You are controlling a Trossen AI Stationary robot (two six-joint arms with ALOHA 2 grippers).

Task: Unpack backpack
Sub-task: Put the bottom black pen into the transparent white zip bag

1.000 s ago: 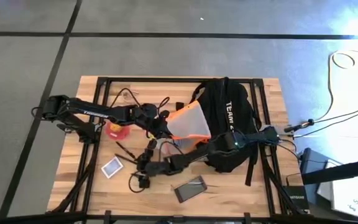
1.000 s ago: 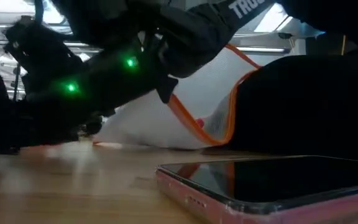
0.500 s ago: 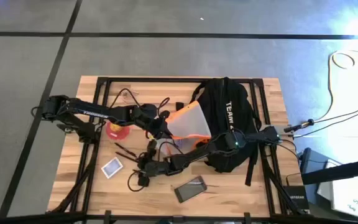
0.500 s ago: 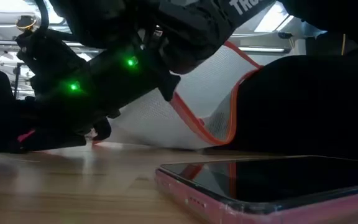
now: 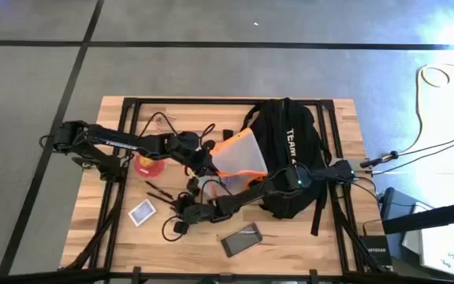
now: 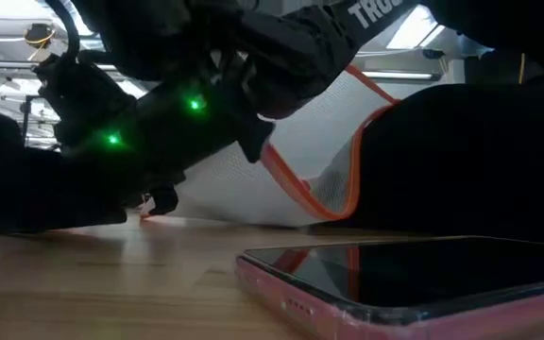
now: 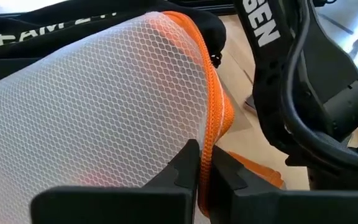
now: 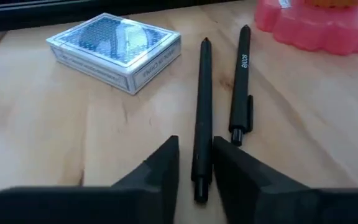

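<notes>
**A:** Where's the backpack [image 5: 290, 162] sitting?

**B:** I'm seeing it on the table's [image 5: 337, 237] right half in the high view, lying flat with the white lettering facing up. A white mesh pouch with orange trim [image 5: 236, 155] is lying against its left side, touching it.

**A:** Left gripper?

**B:** The left gripper [image 7: 205, 163] is pinching the pouch's orange edge; in the left wrist view I'm looking at both fingers closed on the trim with mesh bulging above them. In the high view it's reaching in from the left and meeting the pouch's near-left corner.

**A:** Right one?

**B:** The right arm is stretching across the front of the backpack toward the table's middle. The right gripper [image 8: 195, 163] is hanging low over two black pens [image 8: 219, 106] that are lying side by side on the wood. Its fingers are standing slightly apart with one pen's end showing in the gap between them; I can't tell if they're touching it, so I'm calling it open.

**A:** Other stuff nearby?

**B:** I'm seeing a blue card deck [image 8: 114, 51] just beyond the pens, a pink object [image 8: 319, 23] on the other side of them, and a phone in a pink case [image 6: 414, 279] lying face up near the table's front edge.
</notes>
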